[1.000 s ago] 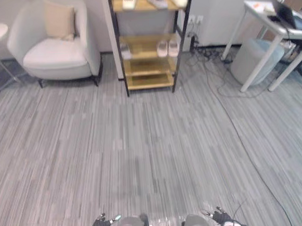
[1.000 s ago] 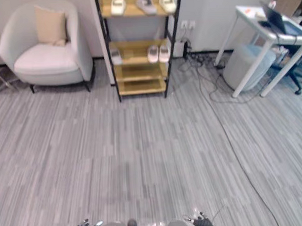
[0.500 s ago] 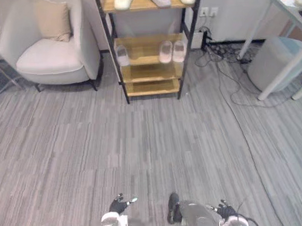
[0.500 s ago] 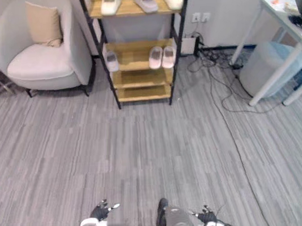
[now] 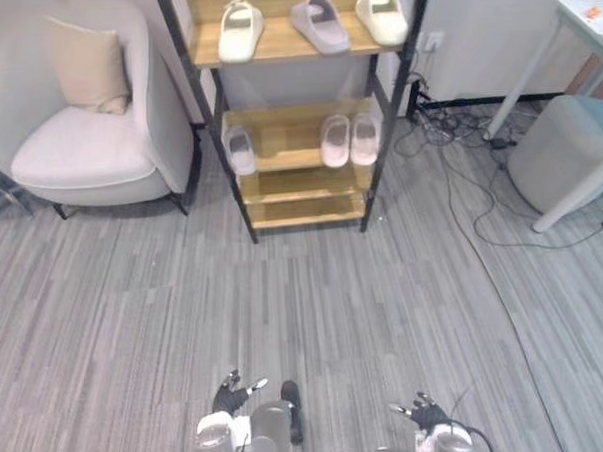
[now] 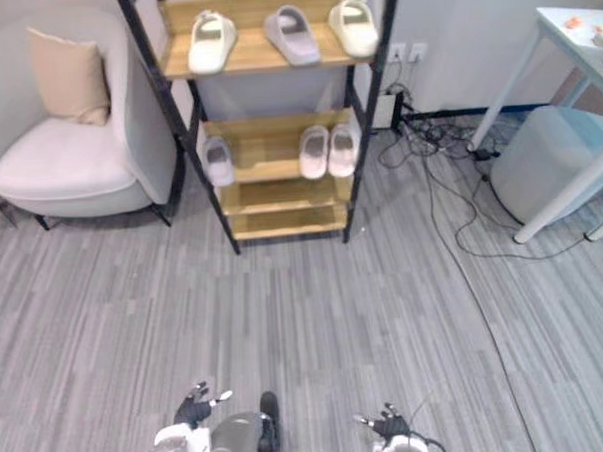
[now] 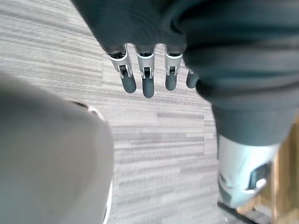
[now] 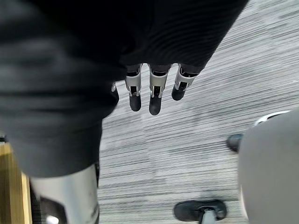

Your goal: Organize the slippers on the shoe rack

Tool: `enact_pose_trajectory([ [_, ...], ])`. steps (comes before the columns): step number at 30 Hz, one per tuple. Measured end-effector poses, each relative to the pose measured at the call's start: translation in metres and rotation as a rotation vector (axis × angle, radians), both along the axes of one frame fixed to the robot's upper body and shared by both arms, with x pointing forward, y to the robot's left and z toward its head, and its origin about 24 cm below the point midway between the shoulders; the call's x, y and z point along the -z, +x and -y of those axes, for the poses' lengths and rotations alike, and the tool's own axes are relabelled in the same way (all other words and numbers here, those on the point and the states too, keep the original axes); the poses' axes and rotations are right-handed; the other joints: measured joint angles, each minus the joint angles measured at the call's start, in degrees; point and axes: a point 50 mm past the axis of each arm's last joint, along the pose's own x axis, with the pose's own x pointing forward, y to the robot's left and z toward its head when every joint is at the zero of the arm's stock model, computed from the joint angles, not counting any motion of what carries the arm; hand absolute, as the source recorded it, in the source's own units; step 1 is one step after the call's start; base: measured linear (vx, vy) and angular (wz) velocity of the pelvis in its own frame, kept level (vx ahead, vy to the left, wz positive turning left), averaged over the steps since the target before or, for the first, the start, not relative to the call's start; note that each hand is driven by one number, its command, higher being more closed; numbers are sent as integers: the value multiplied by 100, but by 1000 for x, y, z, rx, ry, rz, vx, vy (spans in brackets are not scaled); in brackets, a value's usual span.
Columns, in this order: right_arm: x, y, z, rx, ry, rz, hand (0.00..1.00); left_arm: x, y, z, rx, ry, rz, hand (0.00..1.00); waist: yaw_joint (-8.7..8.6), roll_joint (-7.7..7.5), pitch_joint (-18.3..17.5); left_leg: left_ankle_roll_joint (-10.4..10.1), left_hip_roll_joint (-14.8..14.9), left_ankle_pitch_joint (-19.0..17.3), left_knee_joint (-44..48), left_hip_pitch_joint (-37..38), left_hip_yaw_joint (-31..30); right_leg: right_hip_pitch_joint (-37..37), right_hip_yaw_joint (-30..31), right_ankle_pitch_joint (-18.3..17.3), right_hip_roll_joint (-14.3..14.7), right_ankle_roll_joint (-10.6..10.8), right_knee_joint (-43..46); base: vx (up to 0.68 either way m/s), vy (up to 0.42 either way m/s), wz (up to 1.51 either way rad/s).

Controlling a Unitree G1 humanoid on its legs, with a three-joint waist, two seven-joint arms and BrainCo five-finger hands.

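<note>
**Shoe rack** (image 5: 300, 182): stood far centre. Two matching cream slippers (image 5: 320, 23) lay on the upper shelf, a grey-lilac one between them. On the middle shelf lay a lone slipper (image 5: 239, 149) at left and a pair (image 5: 350, 139) at right.

**Left hand** (image 5: 229, 396), **right hand** (image 5: 425, 414): hung near, over the carpet (image 5: 315, 305), fingers straight, apart and empty, well apart from the rack.

**Risk, as judged:** the armchair (image 5: 78, 146) just left of the rack and the cables (image 5: 446, 132) to its right could have fouled the approach. A careless reach might have knocked slippers off.
</note>
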Motion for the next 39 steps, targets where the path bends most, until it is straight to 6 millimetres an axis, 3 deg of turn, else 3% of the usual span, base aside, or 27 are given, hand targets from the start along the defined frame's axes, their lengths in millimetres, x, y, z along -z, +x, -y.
enact_pose_trajectory([
  [1,0,1,-2,-9,6,5,0,0,0,-1,22,12,-10,0,-49,-52,18,46,-104,-111,-142,337,-49,-250,-56,77,-228,32,899,530,112,27],
  [3,-2,4,0,-27,-6,15,0,4,-6,1,63,23,-44,0,-138,-10,30,93,-175,-253,-563,1230,-209,-568,-650,-148,-584,-434,1950,529,63,28],
  [5,-3,7,0,-30,-11,27,0,5,-7,2,74,23,-50,0,-176,61,29,94,-64,-254,-863,1706,-390,-872,-1029,-353,-536,-725,1564,433,-20,39],
  [8,-6,15,0,-35,-13,50,0,5,-8,4,71,16,-57,0,-210,107,65,83,230,-263,-904,1947,-543,-1397,-964,-275,-96,-686,-165,402,-115,43],
  [10,-7,18,0,-36,-13,58,0,6,-10,3,69,20,-62,0,-256,90,74,-161,398,-444,-914,2118,-643,-1543,-451,638,287,-616,-2028,399,-193,54],
  [11,-6,17,0,-37,-12,54,0,6,-12,1,65,22,-66,0,-258,43,61,-274,392,-609,-915,2212,-695,-1537,-290,1018,318,-579,-2569,443,-268,54],
  [12,-6,17,0,-36,-12,49,0,7,-15,0,55,24,-74,0,-283,27,52,-484,399,-921,-912,2404,-802,-1506,-147,1969,352,-733,-2592,446,-268,35],
  [13,-8,23,4,-42,-24,62,0,8,-14,7,50,5,-72,0,-292,256,64,-537,612,-1026,-897,2508,-881,-1556,-231,1685,492,-810,-2245,499,-301,35],
  [15,-10,25,7,-40,-30,69,0,10,-15,16,49,-20,-77,0,-332,422,48,-542,749,-1022,-540,2422,-1044,-1506,-404,1320,543,-915,-2049,336,-199,34],
  [16,-9,24,9,-36,-33,64,0,10,-16,17,37,-26,-79,0,-387,519,18,-549,906,-1019,243,2087,-1144,-1302,-561,1174,648,-969,-2143,376,-258,43],
  [17,-9,23,10,-27,-33,61,0,10,-16,17,28,-28,-76,0,-390,554,24,-622,998,-977,865,1845,-1205,-1128,-645,1118,704,-1002,-2253,430,-289,54],
  [18,-8,19,11,-20,-37,58,0,9,-14,16,-3,-37,-66,0,-396,603,47,-949,1189,-667,2167,1315,-1216,-796,-783,1039,824,-1072,-2455,417,-240,36],
  [19,-8,17,12,-23,-43,57,0,7,-11,14,-33,-41,-45,0,-385,640,80,-1015,1407,-122,3149,882,-1146,-481,-796,957,963,-1197,-2626,338,-145,24],
  [20,-8,16,12,-30,-46,56,0,7,-13,13,-44,-41,-40,0,-339,608,108,-1018,1591,-125,3728,646,-1017,-275,-795,912,1027,-1284,-2714,348,-111,2],
  [22,-8,15,11,-27,-42,52,0,5,-10,12,-37,-36,-24,0,-279,579,106,-932,1785,-552,4262,255,-609,155,-757,838,1068,-1305,-2923,364,-94,-13],
  [24,-6,11,10,-20,-37,41,0,4,-7,12,-34,-34,-13,0,-219,556,117,-805,1651,-976,3499,-70,-203,496,-643,862,957,-1200,-3193,261,-11,-31],
  [26,-7,13,9,-18,-37,42,0,2,-3,12,-16,-28,1,0,-200,522,137,-823,1338,-1027,2101,-233,-157,686,-533,829,781,-1070,-3295,321,118,-26],
  [28,-6,11,11,-18,-42,36,0,2,-2,15,12,-23,0,0,-188,542,137,-843,1043,-270,451,-123,-267,772,-479,715,671,-853,-3296,328,190,-15],
  [29,-4,8,11,-17,-43,18,0,1,-1,14,17,-20,2,0,-147,473,100,-701,893,136,282,-5,-245,832,-379,635,579,-712,-3298,344,219,0],
  [32,-1,5,-7,-17,5,8,0,-1,1,0,43,25,-2,0,-113,47,5,-555,568,44,98,108,-98,876,-394,537,229,-543,-3349,277,139,2],
  [36,-2,10,-9,-37,10,22,0,3,-3,1,44,23,-29,0,-93,88,22,-413,443,-137,-242,702,185,760,-237,500,-6,-379,-2501,169,115,-34],
  [38,-3,12,-7,-44,4,29,0,5,-9,1,61,27,-53,0,-136,150,-38,-370,363,-163,-649,1167,287,223,-183,499,-223,-354,-1158,64,129,-34],
  [39,-3,12,-7,-44,4,28,0,6,-10,1,67,29,-58,0,-159,168,-43,-357,347,-165,-690,1217,294,114,-206,444,-276,-320,-944,100,78,-4],
])
